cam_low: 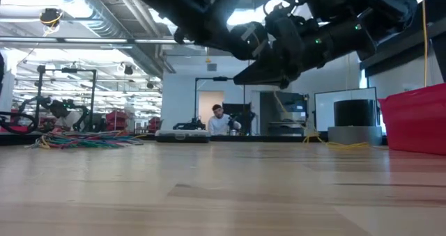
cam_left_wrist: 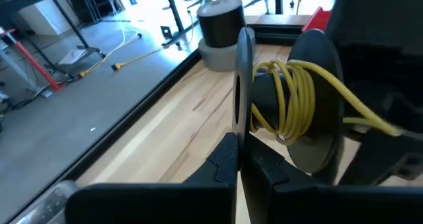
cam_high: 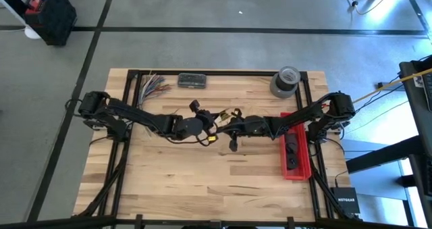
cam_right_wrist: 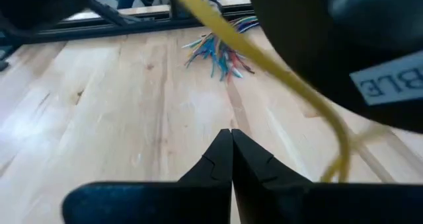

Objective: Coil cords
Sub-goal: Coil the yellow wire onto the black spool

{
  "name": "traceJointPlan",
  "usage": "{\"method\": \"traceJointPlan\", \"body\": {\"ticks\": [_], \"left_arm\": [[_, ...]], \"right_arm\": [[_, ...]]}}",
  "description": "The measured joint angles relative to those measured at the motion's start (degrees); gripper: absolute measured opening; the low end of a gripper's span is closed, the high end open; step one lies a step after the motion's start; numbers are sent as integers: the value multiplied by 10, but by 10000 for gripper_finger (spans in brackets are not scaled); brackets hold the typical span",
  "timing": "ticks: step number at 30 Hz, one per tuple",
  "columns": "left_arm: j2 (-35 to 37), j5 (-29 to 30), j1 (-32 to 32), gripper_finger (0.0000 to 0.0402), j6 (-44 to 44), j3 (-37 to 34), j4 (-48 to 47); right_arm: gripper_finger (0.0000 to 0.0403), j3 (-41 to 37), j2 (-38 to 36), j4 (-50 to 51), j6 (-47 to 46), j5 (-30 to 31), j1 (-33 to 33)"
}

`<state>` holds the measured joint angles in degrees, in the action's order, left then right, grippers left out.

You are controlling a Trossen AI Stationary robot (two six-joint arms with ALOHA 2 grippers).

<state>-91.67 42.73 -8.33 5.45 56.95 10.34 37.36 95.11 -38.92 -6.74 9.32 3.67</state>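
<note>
**Two arms, one spool at table centre**

1 pale wood-plank table. 2 dark arms meet mid-table. 1 red plastic bin at 3 o'clock. 1 black spool wound w/ yellow cord at centre. Left gripper pinches spool's flange; right gripper jaws pressed together, empty.

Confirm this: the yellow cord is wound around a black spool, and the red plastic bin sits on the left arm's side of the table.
Not quite. The thin yellow cord is indeed wound around the black flanged spool, but the red plastic bin sits on the right arm's side of the wooden table, as the high view shows.
</note>
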Motion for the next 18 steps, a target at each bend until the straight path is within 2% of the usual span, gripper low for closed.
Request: {"method": "traceJointPlan", "body": {"ticks": [3, 8, 10, 18], "left_arm": [[3, 2, -1, 0, 0, 0, -24], [3, 16, 2, 0, 4, 0, -48], [4, 16, 2, 0, 5, 0, -50], [4, 16, 2, 0, 5, -1, -63]], "right_arm": [[12, 4, -2, 0, 10, -49, 5], [39, 7, -18, 53, 8, -214, 6], [54, 12, -36, 85, 2, -249, 6], [131, 18, -185, 316, 30, -243, 8]]}}
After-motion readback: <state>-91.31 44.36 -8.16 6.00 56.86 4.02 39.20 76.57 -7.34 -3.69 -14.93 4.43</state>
